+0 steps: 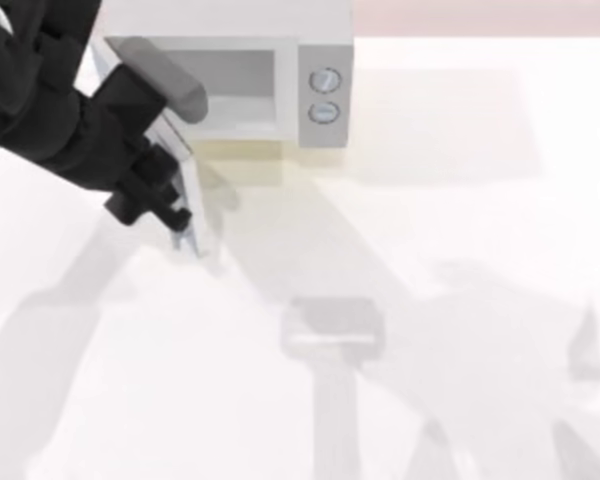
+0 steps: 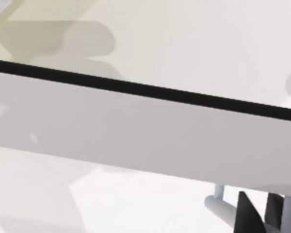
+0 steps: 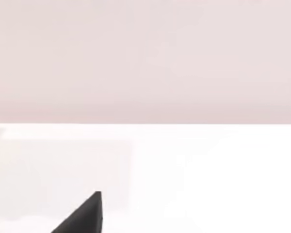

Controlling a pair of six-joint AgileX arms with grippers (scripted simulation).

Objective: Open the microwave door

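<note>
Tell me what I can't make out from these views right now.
- Left gripper: top view, whether its fingers hold the microwave door's handle; the arm covers it.
- Microwave: top view, rear cut off by the frame edge.
- Right gripper: out of the top view; its wrist view shows only a dark tip.

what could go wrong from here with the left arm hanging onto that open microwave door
1. The left gripper sits at the outer edge of the swung-out microwave door, by the handle; a small slip could lose it.
2. Pulling further might drag the light microwave across the table.
3. The arm body crowds the door, so it could bump it.
</note>
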